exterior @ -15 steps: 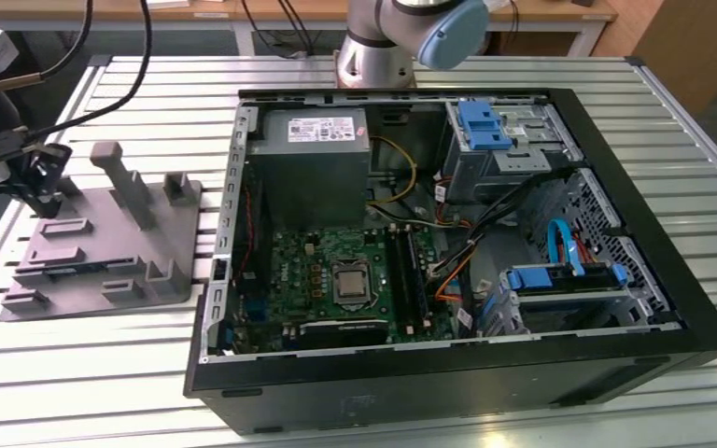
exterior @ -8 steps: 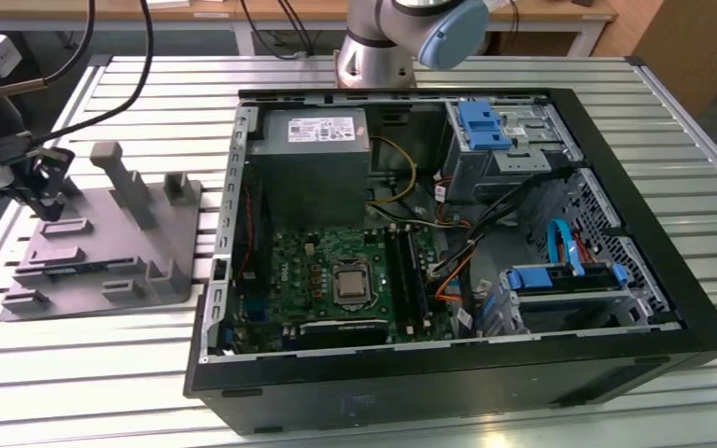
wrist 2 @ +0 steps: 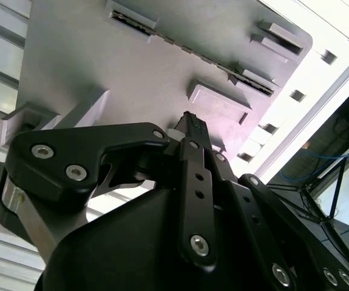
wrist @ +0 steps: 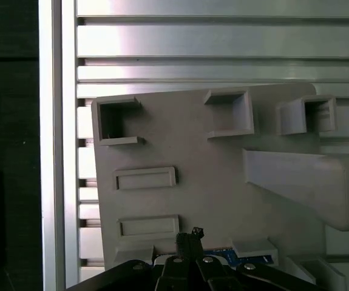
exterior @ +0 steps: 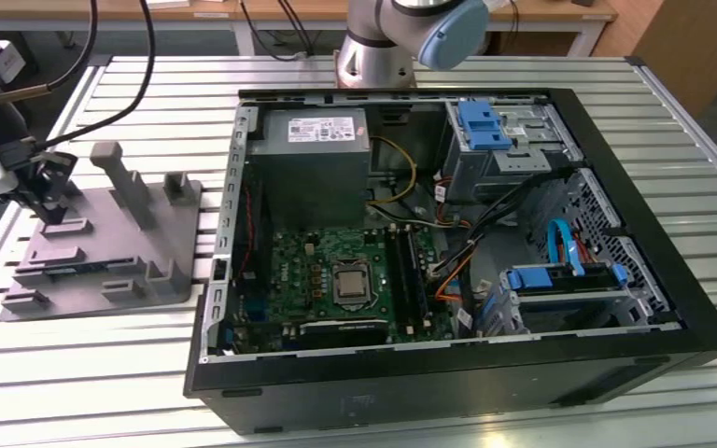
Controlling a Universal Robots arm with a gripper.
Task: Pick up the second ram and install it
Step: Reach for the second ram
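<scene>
Second ram (wrist: 224, 251): blue-edged stick seated in a slot of the grey moulded block (exterior: 109, 245), which rests on the worktop (exterior: 85, 373).
Gripper (wrist: 189, 237): pressed together, holding nothing, tip just beside the stick, over the block.
Open computer case (exterior: 458, 383), at the exterior view's right, contains: motherboard (exterior: 321, 271), power supply (exterior: 315, 140), blue drive brackets (exterior: 481, 123), cables.

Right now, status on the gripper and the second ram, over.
Gripper low over the grey block. Second ram lying in the block's slots close by, not lifted. Nothing seen in the way.
</scene>
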